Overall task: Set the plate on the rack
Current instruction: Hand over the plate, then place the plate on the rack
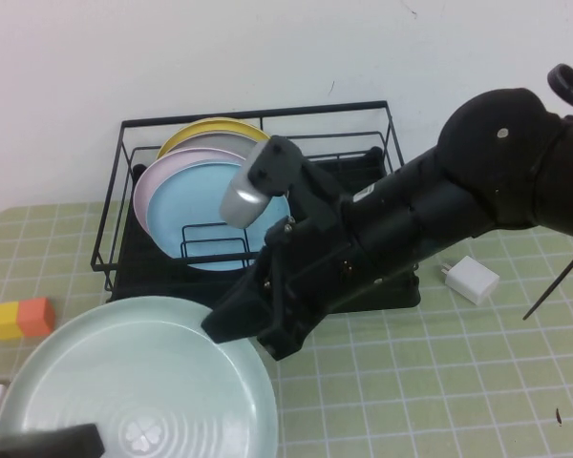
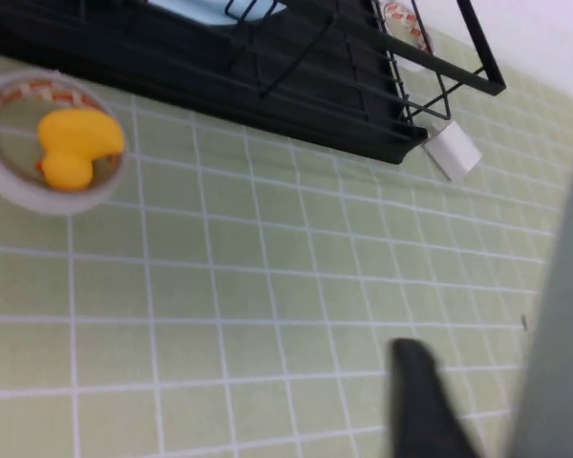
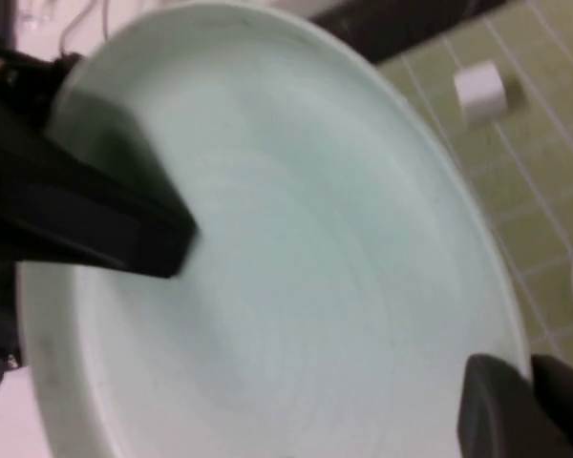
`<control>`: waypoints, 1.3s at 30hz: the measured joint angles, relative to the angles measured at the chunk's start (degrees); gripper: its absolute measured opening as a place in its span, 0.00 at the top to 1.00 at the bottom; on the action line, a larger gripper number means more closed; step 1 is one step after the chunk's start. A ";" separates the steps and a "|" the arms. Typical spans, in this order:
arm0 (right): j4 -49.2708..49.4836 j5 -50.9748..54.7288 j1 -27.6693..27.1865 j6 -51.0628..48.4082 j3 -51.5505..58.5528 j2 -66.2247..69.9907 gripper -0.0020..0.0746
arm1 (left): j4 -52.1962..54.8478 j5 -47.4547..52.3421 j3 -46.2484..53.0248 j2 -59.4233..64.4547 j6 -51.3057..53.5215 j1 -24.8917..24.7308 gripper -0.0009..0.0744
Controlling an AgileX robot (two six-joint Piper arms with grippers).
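Your plate (image 1: 134, 382) is not on the rack yet. It sits at the lower left of the high view, well short of the wires, so the whole placing move is ahead of you.

Starting at the far left: your left hand (image 1: 53, 441) shows as a dark bar at the plate's near rim, at the bottom left corner of the frame. I cannot tell whether it is gripping.

Moving right: your right hand (image 1: 231, 329) reaches in from the right side and meets the plate's upper right rim. In the right wrist view, one finger (image 3: 124, 229) lies flat across the pale green face, so I judge this hand clamped on the rim. The finger underneath is hidden.

Further up and to the right, the rack (image 1: 258, 113) stands at the upper middle of the frame, behind the right arm. It already holds a blue plate (image 1: 196, 205), a pink plate (image 1: 153, 181) and a yellow plate (image 1: 210, 129), all upright at its left end.

What's left: carry the plate up and over the front wire, tip it upright, and set it into a free slot beside those three.
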 joint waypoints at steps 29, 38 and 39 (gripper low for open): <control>-43.50 20.35 -1.01 11.62 -8.68 -14.92 0.91 | -11.45 -19.63 -14.23 20.05 85.21 0.00 0.84; -47.39 21.50 -1.01 14.28 -8.68 -14.92 0.97 | -30.76 -15.05 -30.29 45.97 119.45 0.00 0.84; -47.81 21.50 -1.01 14.28 -8.68 -14.92 0.97 | -32.62 -13.69 -32.08 48.69 122.63 0.00 0.84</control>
